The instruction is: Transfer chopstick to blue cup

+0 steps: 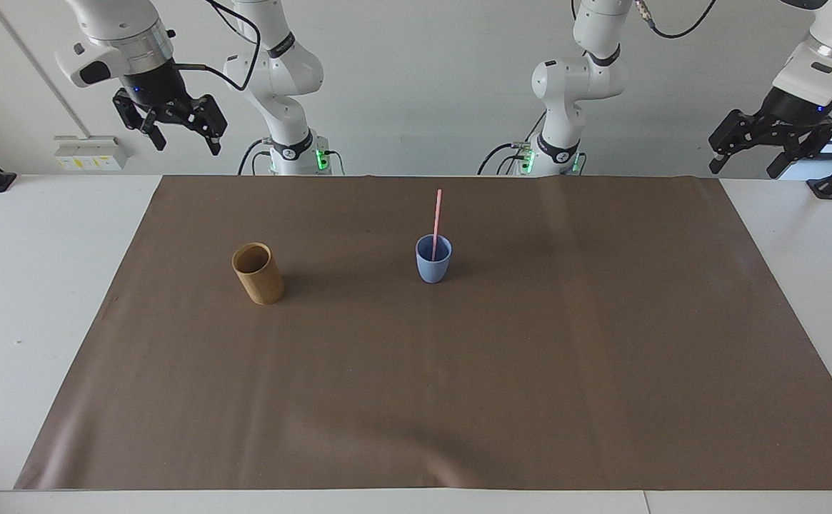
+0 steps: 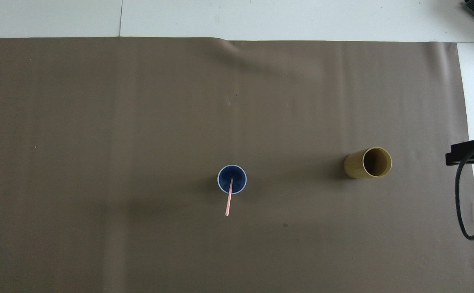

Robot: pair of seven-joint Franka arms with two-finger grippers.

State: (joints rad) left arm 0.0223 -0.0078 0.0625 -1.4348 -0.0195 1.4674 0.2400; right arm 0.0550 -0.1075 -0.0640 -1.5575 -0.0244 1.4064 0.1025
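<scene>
1. White wall and white tabletop (image 1: 44, 285) are seen in the facing view, with a brown mat (image 1: 430, 385) spread over most of the table.
2. On that mat, the blue cup (image 1: 433, 261) is stood upright near the middle, and the chopstick (image 1: 436, 214) is held inside it, rising almost vertically above the rim.
3. A tan cup (image 1: 258, 273) is placed upright on the mat, well apart from the blue cup, toward the right arm's end of the table.
4. The right gripper (image 1: 179, 135) is raised over the table edge at the right arm's end; its fingers are spread apart and nothing is gripped.
5. The left gripper (image 1: 746, 163) is raised over the table edge at the left arm's end; its fingers are likewise spread and nothing is carried.
6. Both arms are seen waiting, clear of the cups.
7. From overhead, the blue cup (image 2: 232, 179) is shown as a dark round opening, and the chopstick (image 2: 229, 199) is leaned over the rim on the side nearer the robots.
8. The tan cup (image 2: 368, 162) is seen with nothing in it, beside a black cable (image 2: 462, 195) at the mat's (image 2: 139, 122) edge.
9. Only the right gripper's fingers are partly shown in this view.
</scene>
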